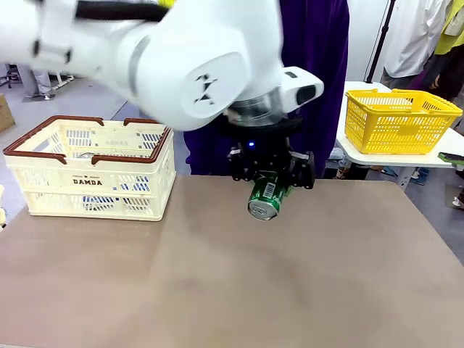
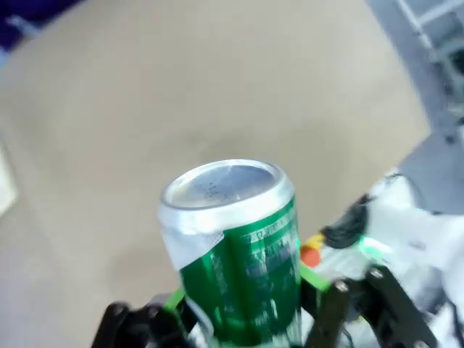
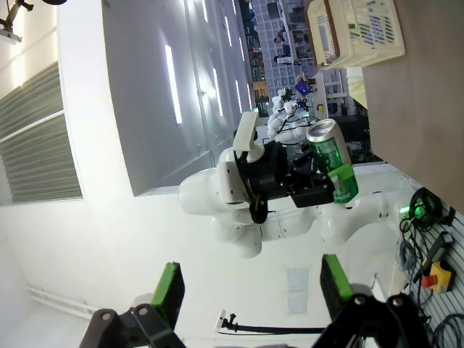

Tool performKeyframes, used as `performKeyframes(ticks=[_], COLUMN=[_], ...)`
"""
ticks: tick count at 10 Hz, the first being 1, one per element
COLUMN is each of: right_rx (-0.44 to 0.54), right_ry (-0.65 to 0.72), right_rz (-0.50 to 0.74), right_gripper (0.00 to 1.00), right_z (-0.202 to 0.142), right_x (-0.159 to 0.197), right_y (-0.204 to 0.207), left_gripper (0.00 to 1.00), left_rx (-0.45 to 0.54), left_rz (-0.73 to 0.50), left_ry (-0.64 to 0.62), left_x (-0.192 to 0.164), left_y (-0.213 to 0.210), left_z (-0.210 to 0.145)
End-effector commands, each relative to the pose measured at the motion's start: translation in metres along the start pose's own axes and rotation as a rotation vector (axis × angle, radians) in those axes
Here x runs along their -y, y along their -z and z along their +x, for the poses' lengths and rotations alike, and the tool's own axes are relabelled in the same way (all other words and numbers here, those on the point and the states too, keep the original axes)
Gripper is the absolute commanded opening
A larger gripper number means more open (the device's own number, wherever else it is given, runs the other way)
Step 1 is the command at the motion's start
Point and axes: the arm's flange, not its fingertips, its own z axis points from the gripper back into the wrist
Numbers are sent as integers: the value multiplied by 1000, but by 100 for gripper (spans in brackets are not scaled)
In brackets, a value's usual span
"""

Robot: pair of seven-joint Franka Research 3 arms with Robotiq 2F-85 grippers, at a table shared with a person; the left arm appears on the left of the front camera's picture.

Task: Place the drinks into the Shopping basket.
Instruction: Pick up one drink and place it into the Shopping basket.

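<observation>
Green pads of the left hand [image 1: 272,177] are pinching the green can [image 1: 266,198] across its body, just right of center in the front view, with the can hanging clear above the counter [image 1: 239,283]. The can is tilting: its silver end is pointing down and toward the camera, so its long axis is running roughly along the fingers and not upright. In the left wrist view the same can [image 2: 239,268] is sticking out past the pads [image 2: 313,279], silver end [image 2: 221,181] facing away over the bare counter.

Outward from that grip, the shopping basket [image 1: 90,170] is sitting at the left of the front view, on the far-left part of the counter, well apart from the held can. Through its slots something blue is showing low inside, likely the other drink, though that is hard to tell for sure. So the basket is lying to picture left of the hand, and the coming move seems to call for carrying the can leftward and over the brown rim before letting go.

The right hand [image 3: 246,290] is standing spread wide and holding nothing, pointing toward the left arm from a distance. The left arm is clearly the one doing the carrying. A yellow basket [image 1: 399,119] is resting on a separate white table at upper right.
</observation>
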Motion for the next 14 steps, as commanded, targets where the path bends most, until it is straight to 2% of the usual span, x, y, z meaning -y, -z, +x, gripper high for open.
performKeyframes(ticks=[1, 4, 5, 6, 7, 8, 9, 10, 11, 12, 13, 14], right_rx=[-11, -11, -11, -11, -11, -11, -11, -11, -11, -11, -11, -11], right_ry=[10, 10, 10, 10, 10, 10, 10, 10, 10, 10, 10, 10], right_rz=[-10, -10, -10, -10, -10, -10, -10, -10, -10, -10, -10, -10], right_gripper=[100, 100, 100, 100, 100, 100, 100, 100, 100, 100, 100, 100], right_z=[-2, -2, -2, -2, -2, -2, -2, -2, -2, -2, -2, -2], right_x=[-4, -4, -4, -4, -4, -4, -4, -4, -4, -4, -4, -4], right_y=[-1, -1, -1, -1, -1, -1, -1, -1, -1, -1, -1, -1], left_gripper=[0, 0, 0, 0, 0, 0, 0, 0, 0, 0, 0, 0], left_rx=[-54, -54, -46, -25, 7, -33, 9, 23, -21, 5, 20, 4], left_rz=[83, 83, 46, 30, 20, -27, 59, 73, 126, 229, 263, 251], left_ry=[-63, -63, -34, -79, -141, -130, -254, -306, -314, -387, -508, -550], left_x=[11, 11, 0, -29, -82, -134, -179, -228, -275, -327, -378, -406], left_y=[5, 5, 11, -11, -44, -72, -92, -112, -126, -138, -149, -154], left_z=[7, 7, -4, 25, 62, 86, 102, 111, 111, 103, 83, 60])
